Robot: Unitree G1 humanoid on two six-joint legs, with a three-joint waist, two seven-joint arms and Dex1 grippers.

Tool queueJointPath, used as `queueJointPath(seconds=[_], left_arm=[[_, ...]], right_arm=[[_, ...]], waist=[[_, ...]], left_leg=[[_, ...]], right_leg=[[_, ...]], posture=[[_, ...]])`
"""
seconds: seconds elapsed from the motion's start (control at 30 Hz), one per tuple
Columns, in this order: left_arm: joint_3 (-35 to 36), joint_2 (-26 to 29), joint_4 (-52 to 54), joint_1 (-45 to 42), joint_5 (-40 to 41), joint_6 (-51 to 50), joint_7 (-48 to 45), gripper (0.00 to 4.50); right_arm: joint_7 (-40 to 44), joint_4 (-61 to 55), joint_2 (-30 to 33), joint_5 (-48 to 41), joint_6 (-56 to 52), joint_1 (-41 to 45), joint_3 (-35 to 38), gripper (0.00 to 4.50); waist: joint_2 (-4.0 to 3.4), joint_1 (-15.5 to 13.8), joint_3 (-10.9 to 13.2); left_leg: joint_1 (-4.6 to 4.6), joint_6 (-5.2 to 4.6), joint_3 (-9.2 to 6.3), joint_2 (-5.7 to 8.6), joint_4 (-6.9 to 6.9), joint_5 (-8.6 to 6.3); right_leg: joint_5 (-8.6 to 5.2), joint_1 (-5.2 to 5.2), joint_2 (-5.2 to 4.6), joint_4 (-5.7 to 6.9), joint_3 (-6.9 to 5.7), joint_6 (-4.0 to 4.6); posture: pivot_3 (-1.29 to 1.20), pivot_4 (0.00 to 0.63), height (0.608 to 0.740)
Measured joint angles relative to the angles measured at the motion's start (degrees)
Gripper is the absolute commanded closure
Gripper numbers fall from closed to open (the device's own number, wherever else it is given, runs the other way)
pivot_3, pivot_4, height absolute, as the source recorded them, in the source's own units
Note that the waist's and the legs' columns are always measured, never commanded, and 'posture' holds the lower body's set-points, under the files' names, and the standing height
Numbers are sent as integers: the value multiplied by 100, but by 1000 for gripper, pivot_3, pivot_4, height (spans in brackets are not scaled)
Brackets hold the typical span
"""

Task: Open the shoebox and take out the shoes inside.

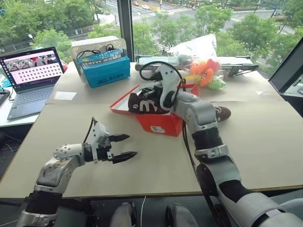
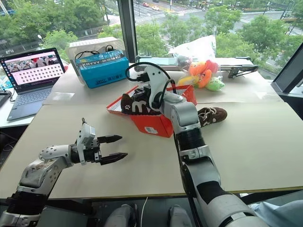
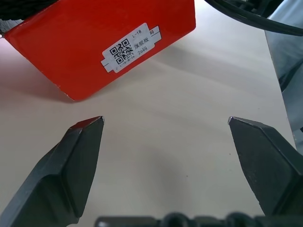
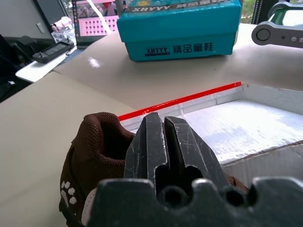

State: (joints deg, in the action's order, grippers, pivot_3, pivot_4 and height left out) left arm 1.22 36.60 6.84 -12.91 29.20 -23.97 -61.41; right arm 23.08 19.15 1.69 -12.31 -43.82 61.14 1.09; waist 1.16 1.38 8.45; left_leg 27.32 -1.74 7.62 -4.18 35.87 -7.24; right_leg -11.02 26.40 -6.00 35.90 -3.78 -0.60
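Right gripper: fingers pressed together, pinching a dark brown shoe by its upper; the heel and its white dot markings hang just below the fingertips, over the open box.
Left gripper: fingers spread wide with nothing between them, held low over the beige table, pointing at the near end of the box and apart from it.
Red shoebox: straight ahead of the left gripper and directly under the right one; lid swung back on the left side, white inside showing past the right fingers.
End label: white with a QR code, on the red box end facing the left fingers.
Second shoe: lying on the table beside the box, on the right arm's outer side.
Blue box: beyond the shoebox, ahead of the right fingertips, dark lettering on its side.
Plush toys: orange and yellow, past the box, to the right of the right gripper.
Laptop: open, far out to the left of both grippers.
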Motion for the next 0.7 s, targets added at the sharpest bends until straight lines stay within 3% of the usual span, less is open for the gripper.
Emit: queueJointPath(seconds=[0.43, 0.7], left_arm=[[-3, -5, -8, -6, -4, 3, 1, 0], [-10, -11, -34, -20, -16, 15, 2, 0]], right_arm=[[-183, -404, 313, -250, -8, 894, 233, 4470], [-263, -1210, 1746, -245, -559, 927, 621, 4470]], waist=[[-1, -20, 3], [0, -69, 5]], left_leg=[[2, 0, 2, 1, -3, 0], [5, -1, 4, 21, -10, -2]], right_leg=[[-1, 0, -2, -8, 0, 2], [-1, 0, -33, -22, -2, -1]], posture=[[0, 150, 736], [0, 150, 736]])
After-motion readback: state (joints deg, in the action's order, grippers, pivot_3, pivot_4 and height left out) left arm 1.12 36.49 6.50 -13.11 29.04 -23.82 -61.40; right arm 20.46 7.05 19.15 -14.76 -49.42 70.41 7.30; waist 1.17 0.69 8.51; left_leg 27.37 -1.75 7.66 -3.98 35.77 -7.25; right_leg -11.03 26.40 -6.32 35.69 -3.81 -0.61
